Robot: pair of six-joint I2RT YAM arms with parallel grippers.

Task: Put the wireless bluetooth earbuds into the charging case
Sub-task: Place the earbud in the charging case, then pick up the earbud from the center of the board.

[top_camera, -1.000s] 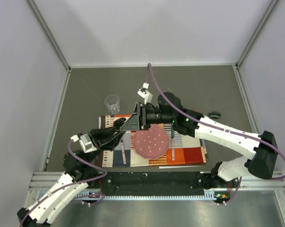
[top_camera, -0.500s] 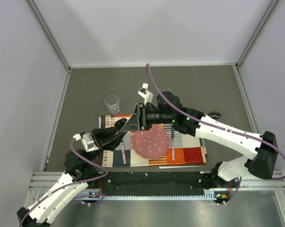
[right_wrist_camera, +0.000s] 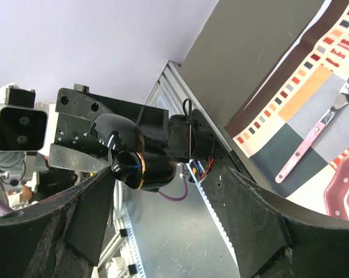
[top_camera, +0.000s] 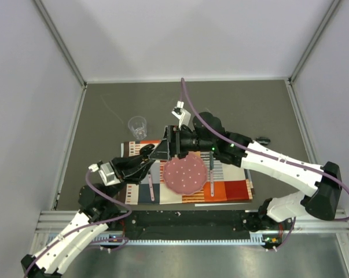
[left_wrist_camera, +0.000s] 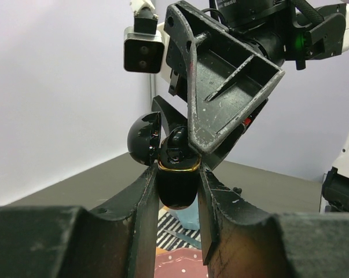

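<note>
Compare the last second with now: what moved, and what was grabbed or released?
Little moved: the right gripper edged slightly rightward beside the charging case, and its jaws now stand open, holding nothing. The left gripper stayed shut on the case, lid open. The pink plate, cup and placemat are unmoved.
</note>
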